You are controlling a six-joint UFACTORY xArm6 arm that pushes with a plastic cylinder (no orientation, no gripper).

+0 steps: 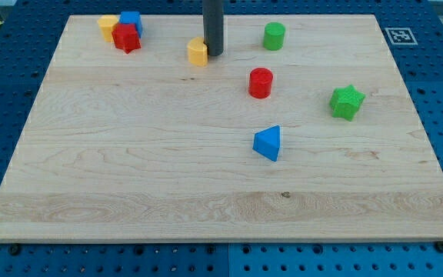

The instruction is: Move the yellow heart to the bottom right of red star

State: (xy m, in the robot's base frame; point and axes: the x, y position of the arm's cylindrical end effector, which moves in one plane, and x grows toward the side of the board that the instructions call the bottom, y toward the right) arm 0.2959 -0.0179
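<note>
The yellow heart [198,51] lies near the view's top, left of centre. My tip [214,54] stands just to its right, touching or almost touching it. The red star [126,38] lies at the view's top left, well to the left of the heart. A yellow block [108,25] and a blue block [132,21] press against the star's upper side.
A green cylinder [274,35] stands to the right of my tip. A red cylinder [261,82] lies below it. A green star [347,101] is at the right. A blue triangle [268,143] sits near the middle. The wooden board [129,192] rests on a blue pegboard.
</note>
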